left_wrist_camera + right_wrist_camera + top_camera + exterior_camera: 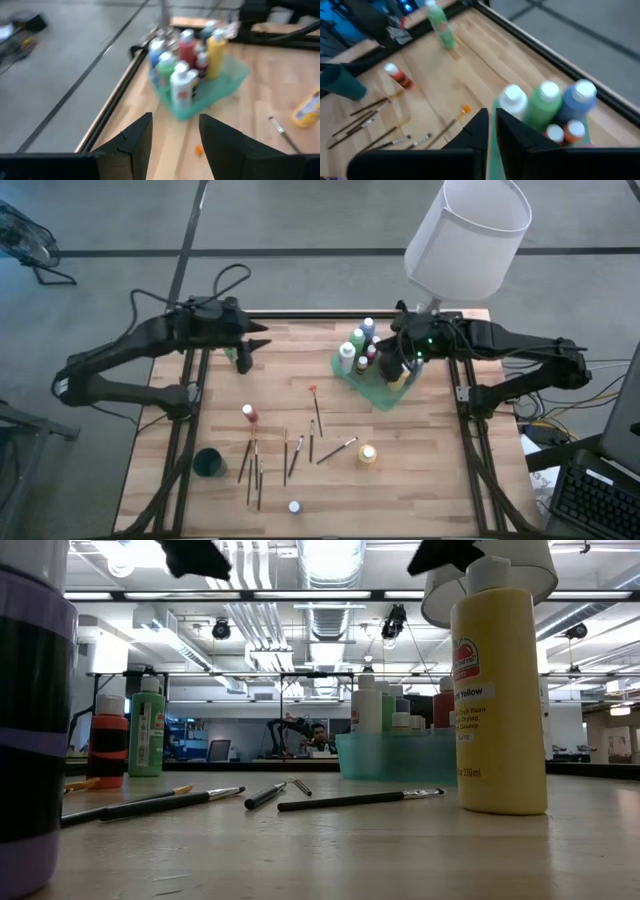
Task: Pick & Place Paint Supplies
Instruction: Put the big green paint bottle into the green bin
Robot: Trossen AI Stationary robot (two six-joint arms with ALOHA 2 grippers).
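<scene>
Translucent green tray (385, 392) w/ round bottles, right gripper (491, 131) closed, left gripper (175, 142) parted.

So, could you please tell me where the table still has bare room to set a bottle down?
The widest bare patch is the middle of the table, between the green bottle and the tray. There is also room along the right edge, beyond the yellow bottle. It is crowded around the brushes and inside the tray.

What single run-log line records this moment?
left gripper: open, empty, beside green paint bottle | right gripper: nearly shut, empty, over translucent green tray | thin wooden-handled brushes: on table
</scene>
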